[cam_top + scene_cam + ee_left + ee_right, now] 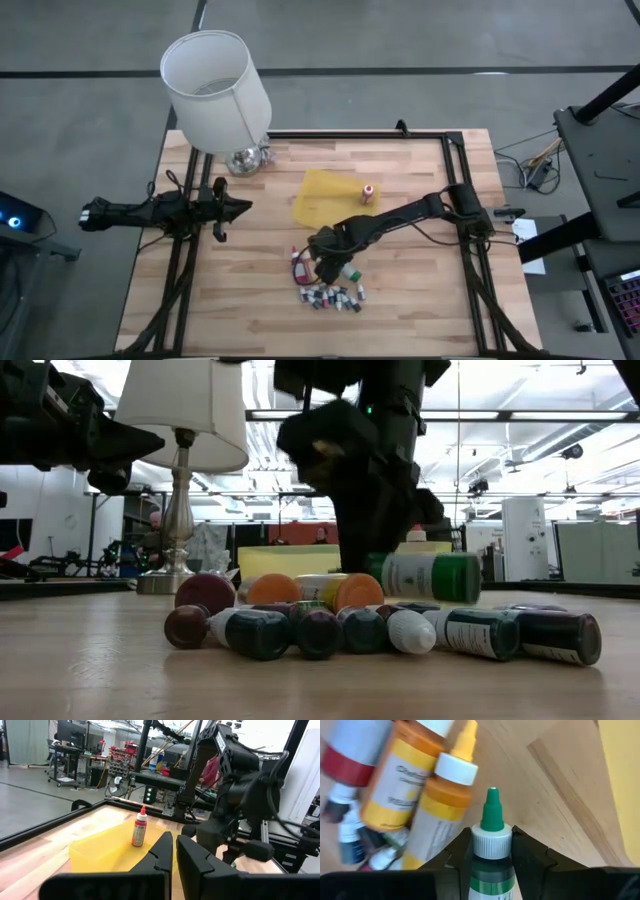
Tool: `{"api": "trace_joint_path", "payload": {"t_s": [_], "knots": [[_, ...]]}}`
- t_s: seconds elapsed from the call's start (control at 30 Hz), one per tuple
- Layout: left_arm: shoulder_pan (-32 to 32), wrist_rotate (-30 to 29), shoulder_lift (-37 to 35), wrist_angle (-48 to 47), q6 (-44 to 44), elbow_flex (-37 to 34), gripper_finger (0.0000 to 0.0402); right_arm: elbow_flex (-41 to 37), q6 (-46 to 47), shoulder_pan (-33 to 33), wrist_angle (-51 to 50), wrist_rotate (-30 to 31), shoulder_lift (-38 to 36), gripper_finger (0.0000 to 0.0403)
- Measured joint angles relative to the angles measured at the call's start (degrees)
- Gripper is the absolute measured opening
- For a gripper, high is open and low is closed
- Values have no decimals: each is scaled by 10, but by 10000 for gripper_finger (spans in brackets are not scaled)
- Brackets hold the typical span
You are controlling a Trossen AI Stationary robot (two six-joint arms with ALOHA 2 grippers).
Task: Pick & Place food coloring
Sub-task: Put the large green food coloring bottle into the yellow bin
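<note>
Two orange bottles (427, 795) crowd the right gripper (491, 851), its fingers clamped on a green bottle (491, 837).

The tabletop (420, 290) is pale wood in jointed strips, smooth with a soft sheen, edged by a matt black metal frame (350, 134). The tray (318, 196) looks like smooth yellow plastic. The bottles (420, 577) are glossy plastic with paper-like labels and ribbed caps. The lamp (215, 85) has a white cloth-like shade and a shiny metal base. Both tools (492, 851) are matt dark plastic.
</note>
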Motion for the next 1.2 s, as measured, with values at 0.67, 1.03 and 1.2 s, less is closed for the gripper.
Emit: {"api": "trace_joint_path", "payload": {"t_s": [0.67,1.03,1.2], "knots": [[0,0,0,0,0,0,0,17,-85,-23,3,265,-182,104],[0,0,0,0,0,0,0,2,-86,-61,0,425,-198,104],[0,0,0,0,0,0,0,2,-86,-72,2,468,-197,104]]}}
